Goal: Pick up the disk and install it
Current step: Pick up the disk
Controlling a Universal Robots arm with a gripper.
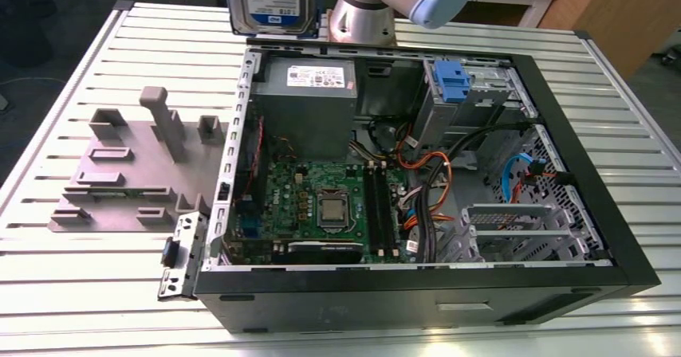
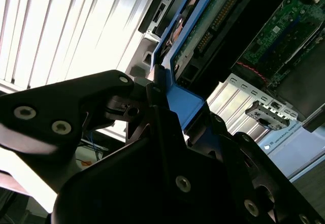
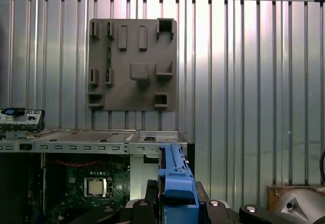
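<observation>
1. One grey fixture [image 1: 127, 166] lies on the table [image 1: 85, 293] at the exterior view's left, with a green memory stick standing in it.
2. Right of that, the disk [image 1: 274, 2] hangs in the air on edge, label toward the camera. It is above the far corner of the open case [image 1: 426, 293] and touches neither case nor table.
3. I judge the disk dense and stiff, slick on its bare metal and sensitive to knocks. Its plastic rail [image 3: 177, 183] is the safest place to hold it, not the label face or the board side.
4. The gripper [image 2: 180, 104] does that now: in both wrist views its black fingers [image 2: 157, 102] pinch the blue rail.
5. The arm [image 1: 368, 10] stands just right of the disk, behind the case, with its wrist raised high.
6. Farther right, a bare blue clip [image 1: 452, 82] sits in the case's drive bay.
</observation>
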